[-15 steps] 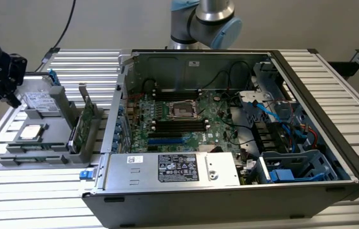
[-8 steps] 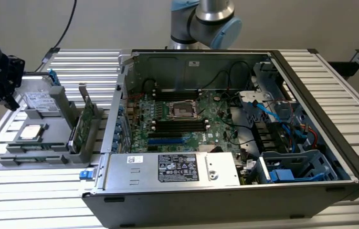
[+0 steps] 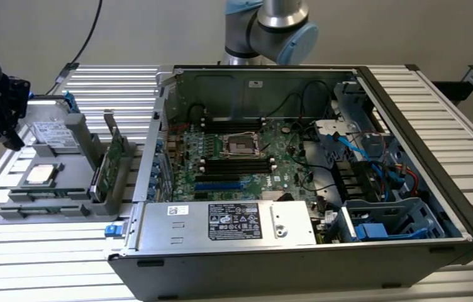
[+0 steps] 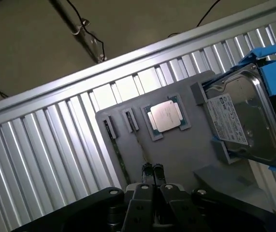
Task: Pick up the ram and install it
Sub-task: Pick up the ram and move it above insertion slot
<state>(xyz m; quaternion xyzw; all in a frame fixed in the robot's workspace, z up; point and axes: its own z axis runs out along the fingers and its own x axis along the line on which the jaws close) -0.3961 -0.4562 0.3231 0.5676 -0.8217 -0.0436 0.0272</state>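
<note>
I see the ram [image 4: 119,155] lying in its long slot on the gray tray [image 4: 181,152], near the processor [image 4: 166,116]. My gripper [image 4: 152,170] hangs above the tray close to the ram, fingers pressed together and holding nothing. The hard drive [image 4: 244,116] sits at the tray's far end.

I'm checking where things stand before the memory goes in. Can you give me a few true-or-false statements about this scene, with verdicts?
1. The pincer is shut, with nothing between its tips. True.
2. The square silver processor chip lies in a recess of the flat grey parts tray. True.
3. The silver boxy hard drive sits inside the black computer case. False: it rests on the tray, in a blue bracket.
4. The case is closed. False: it is open, and its green motherboard is exposed.
5. The pincer grips the long, thin ram stick. False: the stick lies on the tray.
</note>
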